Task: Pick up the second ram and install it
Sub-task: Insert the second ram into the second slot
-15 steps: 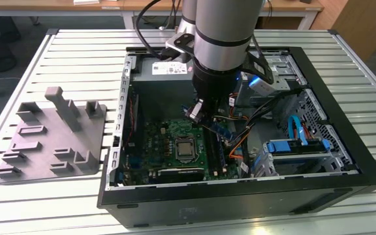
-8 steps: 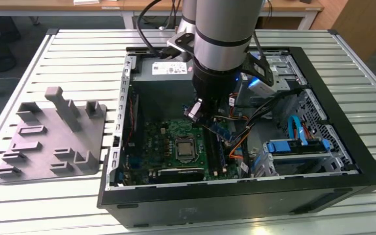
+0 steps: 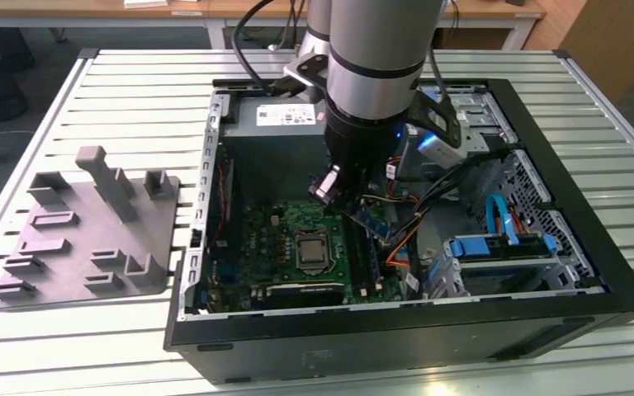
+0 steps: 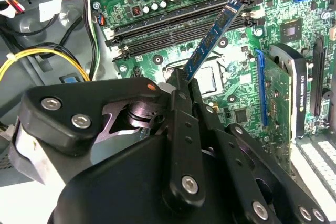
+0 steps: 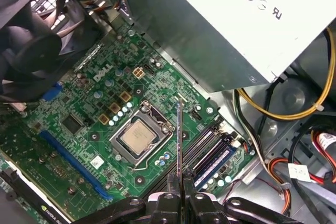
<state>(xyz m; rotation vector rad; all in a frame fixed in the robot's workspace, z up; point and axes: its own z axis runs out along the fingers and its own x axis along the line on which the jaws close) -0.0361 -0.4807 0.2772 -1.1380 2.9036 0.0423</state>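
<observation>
1. Hand (image 4: 181, 80): you have it lowered into the open computer case (image 3: 405, 330), above the motherboard (image 5: 105, 108). Its fingers are clamped together on one end of the second ram.
2. Second ram (image 4: 212, 38): it is held clear of the motherboard and tilted, not seated. In the second wrist view its free end reaches over the memory slots (image 4: 173, 22). In the first wrist view you see it edge-on, as a thin line rising from the fingers.
3. Memory slots: a row of long dark slots on the motherboard, just beside the processor (image 5: 137, 137).
4. Processor: a square metal-capped chip near the middle of the motherboard.
5. Expansion card (image 4: 286, 93): it stands upright in the motherboard, on the far side of the processor from the memory slots.
6. Power supply (image 5: 236, 24): a pale metal box at the motherboard's edge, with yellow cables beside it.
7. Grey moulded block (image 3: 86, 239): it lies on the slatted counter (image 3: 130, 91), outside the case, off to the exterior view's left of the motherboard.
</observation>
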